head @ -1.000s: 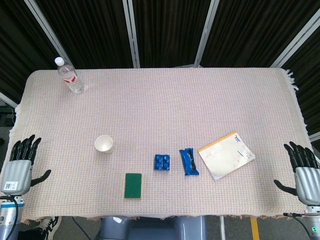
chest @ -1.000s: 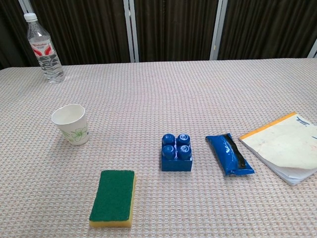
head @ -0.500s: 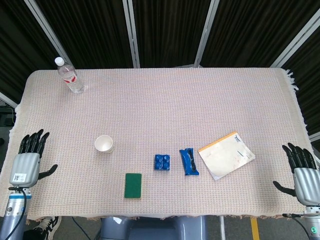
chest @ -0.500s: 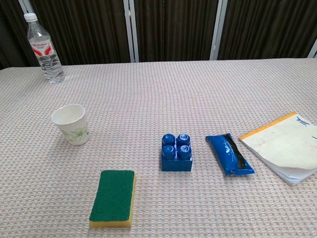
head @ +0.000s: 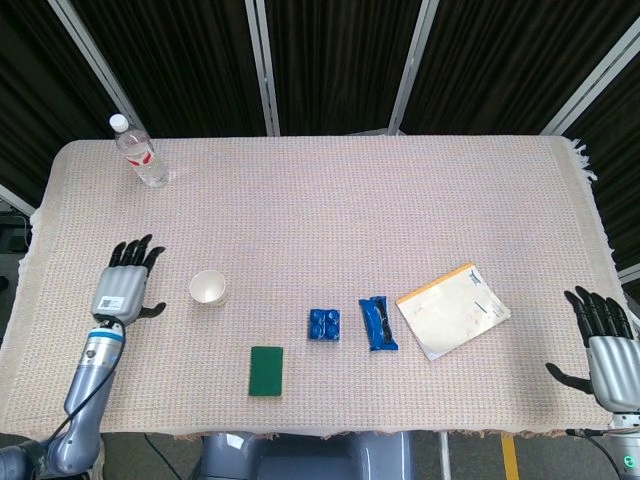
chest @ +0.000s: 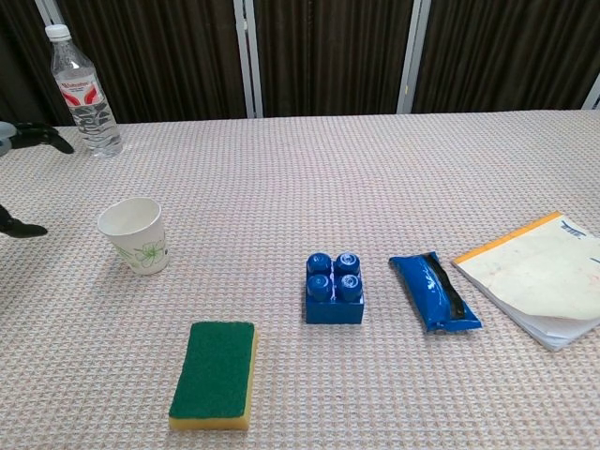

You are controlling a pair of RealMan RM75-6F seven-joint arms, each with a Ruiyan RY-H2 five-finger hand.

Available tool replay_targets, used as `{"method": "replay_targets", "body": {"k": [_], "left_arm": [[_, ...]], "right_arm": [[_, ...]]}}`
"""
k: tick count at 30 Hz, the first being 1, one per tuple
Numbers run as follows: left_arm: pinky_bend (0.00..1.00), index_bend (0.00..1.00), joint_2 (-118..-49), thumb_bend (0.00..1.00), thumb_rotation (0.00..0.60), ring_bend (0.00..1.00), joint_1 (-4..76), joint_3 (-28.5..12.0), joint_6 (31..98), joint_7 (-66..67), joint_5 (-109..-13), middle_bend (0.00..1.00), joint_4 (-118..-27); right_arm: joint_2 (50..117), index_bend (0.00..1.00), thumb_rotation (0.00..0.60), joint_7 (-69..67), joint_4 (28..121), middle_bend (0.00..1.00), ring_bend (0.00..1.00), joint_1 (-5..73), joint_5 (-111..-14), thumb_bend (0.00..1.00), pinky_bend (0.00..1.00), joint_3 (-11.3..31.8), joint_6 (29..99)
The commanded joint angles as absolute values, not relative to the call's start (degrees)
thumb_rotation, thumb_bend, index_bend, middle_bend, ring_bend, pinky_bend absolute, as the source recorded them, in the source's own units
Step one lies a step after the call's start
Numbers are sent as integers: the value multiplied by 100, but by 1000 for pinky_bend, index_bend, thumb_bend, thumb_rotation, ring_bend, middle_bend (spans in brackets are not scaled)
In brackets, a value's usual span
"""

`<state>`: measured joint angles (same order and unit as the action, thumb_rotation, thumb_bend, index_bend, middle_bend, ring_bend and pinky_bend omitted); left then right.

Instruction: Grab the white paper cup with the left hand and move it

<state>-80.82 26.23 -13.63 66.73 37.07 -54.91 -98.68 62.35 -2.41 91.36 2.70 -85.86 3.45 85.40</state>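
Note:
The white paper cup (head: 208,288) stands upright on the left part of the table, its green leaf print showing in the chest view (chest: 136,234). My left hand (head: 125,283) hovers just left of the cup, a small gap apart, fingers spread and holding nothing. Only its dark fingertips (chest: 28,138) show at the left edge of the chest view. My right hand (head: 606,345) stays at the table's near right corner, fingers apart and empty.
A water bottle (head: 139,152) stands at the far left corner. Near the front lie a green sponge (head: 266,371), a blue toy brick (head: 324,325), a blue packet (head: 378,323) and a notepad (head: 453,310). The table (head: 360,200) is covered in woven cloth.
My left hand has moved from the table's near left corner forward and inward, arriving just left of the cup. The cup and the right hand have not moved.

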Motion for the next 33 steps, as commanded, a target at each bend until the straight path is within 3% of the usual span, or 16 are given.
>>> {"method": "replay_targets", "body": {"k": [1, 13, 19, 28, 33], "left_arm": [[0, 150, -8376, 122, 600, 0, 2941, -1445, 6617, 4108, -5068, 0, -9909], [0, 219, -8796, 124, 600, 0, 3459, -1445, 6699, 4636, -4350, 0, -9746], [0, 306, -8952, 123, 600, 0, 3643, -1444, 6729, 4735, -4103, 0, -9592], [0, 382, -9090, 125, 600, 0, 3776, -1457, 6594, 4364, -3879, 0, -9357], [0, 400, -9093, 124, 600, 0, 3664, -1527, 6607, 3588, -4340, 0, -9420]], "right_arm": [[6210, 0, 600, -285, 9127, 0, 0, 274, -8581, 0, 0, 354, 8536], [6189, 0, 600, -373, 9114, 0, 0, 264, -8591, 0, 0, 347, 8543], [6179, 0, 600, -395, 9115, 0, 0, 265, -8590, 0, 0, 346, 8537], [6171, 0, 600, -388, 9124, 0, 0, 273, -8582, 0, 0, 340, 8509], [6175, 0, 600, -371, 9132, 0, 0, 277, -8582, 0, 0, 338, 8501]]}}
